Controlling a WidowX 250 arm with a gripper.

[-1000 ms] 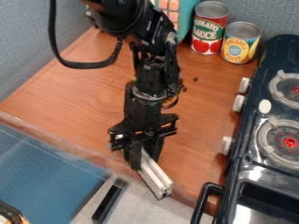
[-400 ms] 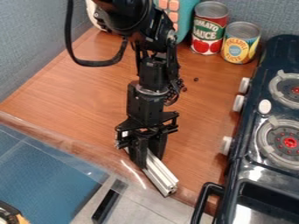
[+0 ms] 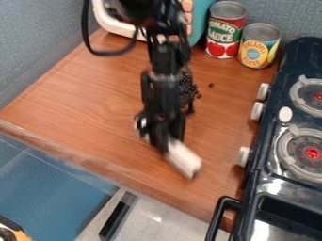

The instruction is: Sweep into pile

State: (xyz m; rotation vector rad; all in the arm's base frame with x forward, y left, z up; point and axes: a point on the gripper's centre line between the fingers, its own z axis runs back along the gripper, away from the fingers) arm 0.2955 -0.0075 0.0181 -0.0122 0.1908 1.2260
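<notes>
A red-labelled can (image 3: 226, 30) and a yellow-labelled can (image 3: 258, 51) stood far right, beside a teal box (image 3: 201, 21); a dark stove (image 3: 290, 61) stood nearer, at right.

Your 1 fixed camera looks down at a slant from fairly near, facing across the counter (image 3: 82, 99) toward the back wall (image 3: 289, 16).

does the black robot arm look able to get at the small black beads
Probably yes: the beads show right beside the arm on the brown wooden counter, with nothing visible between.
</notes>
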